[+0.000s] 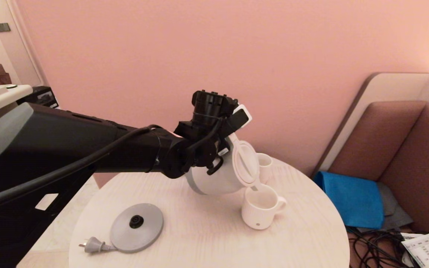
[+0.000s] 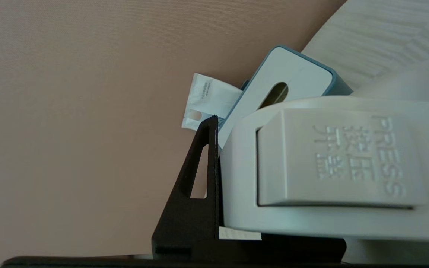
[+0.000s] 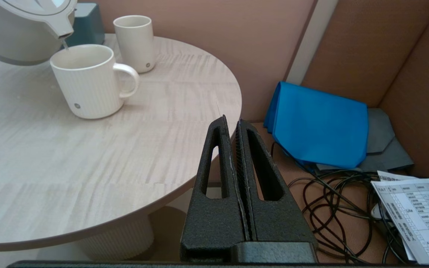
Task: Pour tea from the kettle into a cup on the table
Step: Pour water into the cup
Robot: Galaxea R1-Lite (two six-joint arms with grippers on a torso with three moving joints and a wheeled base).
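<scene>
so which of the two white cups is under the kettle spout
The wide mug with the side handle, nearer the table's front; the kettle tips over it. The narrower handleless cup stands behind, clear of the spout.

kettles: one, the white kettle (image 1: 218, 178)
kettle bases: one grey round base (image 1: 137, 227) with one plug (image 1: 92, 245)
handled mugs: one, the cup (image 1: 260, 207)
handleless cups: one smaller cup (image 1: 264, 165)
tables: one round table (image 1: 207, 242)
blue cloths: one (image 1: 352, 197)
printed sheets: at least two
tissue boxes: one (image 2: 285, 89)
</scene>
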